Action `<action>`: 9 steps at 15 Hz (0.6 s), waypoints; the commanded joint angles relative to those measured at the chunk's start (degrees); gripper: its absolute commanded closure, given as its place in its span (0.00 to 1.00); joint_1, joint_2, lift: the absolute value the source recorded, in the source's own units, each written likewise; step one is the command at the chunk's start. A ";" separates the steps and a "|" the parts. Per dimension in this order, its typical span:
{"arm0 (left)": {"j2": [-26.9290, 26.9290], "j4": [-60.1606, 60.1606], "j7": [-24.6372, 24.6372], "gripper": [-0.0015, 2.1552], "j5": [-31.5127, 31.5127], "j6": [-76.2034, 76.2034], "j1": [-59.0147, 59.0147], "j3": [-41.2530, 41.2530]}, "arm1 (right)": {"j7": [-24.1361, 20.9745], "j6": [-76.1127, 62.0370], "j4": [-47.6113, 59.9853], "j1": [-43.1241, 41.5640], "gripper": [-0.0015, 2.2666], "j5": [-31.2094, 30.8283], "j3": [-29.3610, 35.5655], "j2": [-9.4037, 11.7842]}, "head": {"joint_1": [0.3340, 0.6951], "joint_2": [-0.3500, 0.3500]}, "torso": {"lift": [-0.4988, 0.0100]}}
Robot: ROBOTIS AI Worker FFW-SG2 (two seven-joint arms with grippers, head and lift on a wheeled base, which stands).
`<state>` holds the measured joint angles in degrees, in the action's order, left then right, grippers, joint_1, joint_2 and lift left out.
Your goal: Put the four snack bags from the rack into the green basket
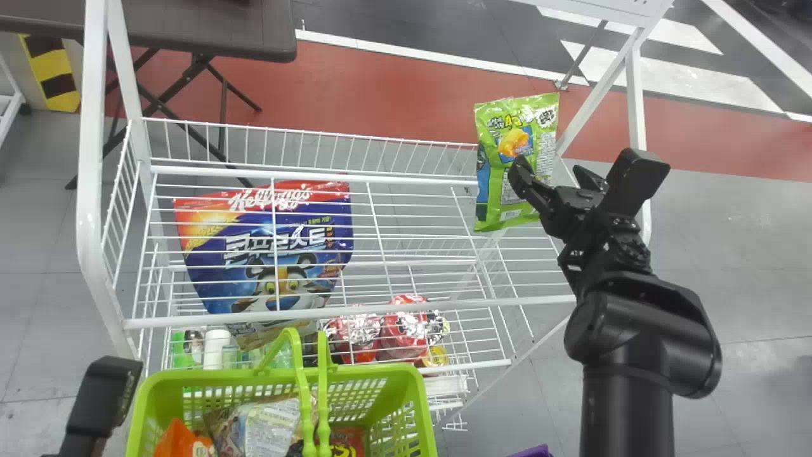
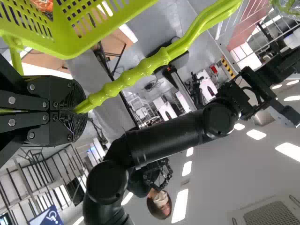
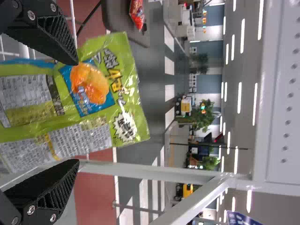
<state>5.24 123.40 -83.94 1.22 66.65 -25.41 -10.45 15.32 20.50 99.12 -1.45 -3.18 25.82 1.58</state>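
Green bag at the rack, right gripper spread before it!

And we look to the far right of the white rack [image 1: 92,158], where the green snack bag [image 1: 517,165] stands upright, orange picture facing us, at the back of the top shelf [image 1: 482,303]. Right gripper [image 1: 552,181] is right there, its two black fingers wide apart! In the right wrist view, one fingertip overlaps the bag's edge and the other sits just beside the opposite edge; whether either touches, I can't tell.

Over to the left gripper [image 1: 104,393], at the bottom left of the head view. Its wrist view has the left gripper [image 2: 77,111] pressed together on the lime handle [image 2: 136,72], a firm pinch on the green basket [image 1: 380,369]. That basket sits at the near side of the rack, left of centre, and look at the load: an orange packet [image 1: 181,438] on the left, a pale printed packet [image 1: 269,428] in the middle, a red packet [image 1: 349,438] on the right!

Beneath the top shelf's wires lies a big blue cereal bag [image 1: 273,238], with shiny red packages [image 1: 406,327] to its right. Beyond the rack, there's a dark table [image 1: 209,25].
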 commanded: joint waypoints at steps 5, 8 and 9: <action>0.21 -1.05 -0.96 0.96 0.10 0.11 0.98 -0.10 | 0.15 3.72 -7.27 -3.64 0.10 -0.34 0.37 3.26 | 1.00 0.00 | 0.97; 0.21 -1.05 -1.05 0.96 0.10 0.11 0.98 -0.10 | 2.34 7.94 -7.45 -5.49 0.10 -0.51 -0.07 3.43 | 1.00 0.00 | 0.97; 0.21 -1.05 -1.05 0.96 0.10 -0.07 0.98 -0.18 | 3.40 9.70 -8.15 -6.63 0.10 -0.51 0.28 3.43 | 1.00 0.00 | 0.97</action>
<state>5.51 122.35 -84.99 1.37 66.73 -24.43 -10.52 18.05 27.85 91.60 -6.63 -3.71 25.80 4.98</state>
